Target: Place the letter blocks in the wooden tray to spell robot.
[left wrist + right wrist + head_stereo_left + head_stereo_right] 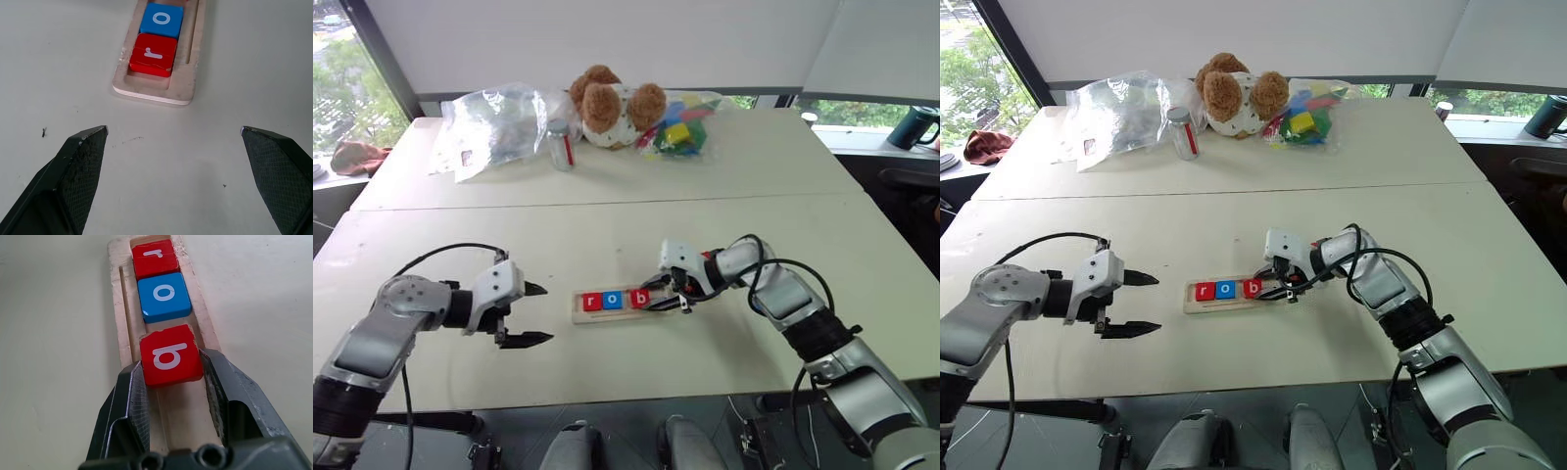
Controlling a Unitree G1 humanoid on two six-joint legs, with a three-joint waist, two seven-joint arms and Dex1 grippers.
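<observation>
Clearly the right gripper (171,377) pinches the red b block (170,356) by its side edges over the tray (117,293), behind r (153,257) and o (163,294), a light, stiff, smooth tile best held so, while the left gripper (530,313) gapes wide beside the tray.

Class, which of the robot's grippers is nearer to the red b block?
The right. The right gripper has its fingers shut on the red b block over the wooden tray. The left gripper is open, off the tray's r end.
</observation>
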